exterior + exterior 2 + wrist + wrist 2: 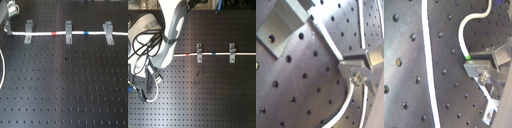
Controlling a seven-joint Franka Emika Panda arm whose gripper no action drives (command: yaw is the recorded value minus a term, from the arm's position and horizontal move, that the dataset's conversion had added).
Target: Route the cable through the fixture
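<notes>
Pincer: seen in both wrist views, tip close over the tabletop, apart/together cannot tell, nothing visibly clamped. Cable: white cord w/ red band & blue band, lying straight across the far side of the tabletop in the first exterior view, already seated in all 3 fixtures, incl. middle fixture; judged near done, so best handling is a light check that the cord sits low in each slot w/o tugging it out. Brands/labels/writing: none legible in any view.
</notes>
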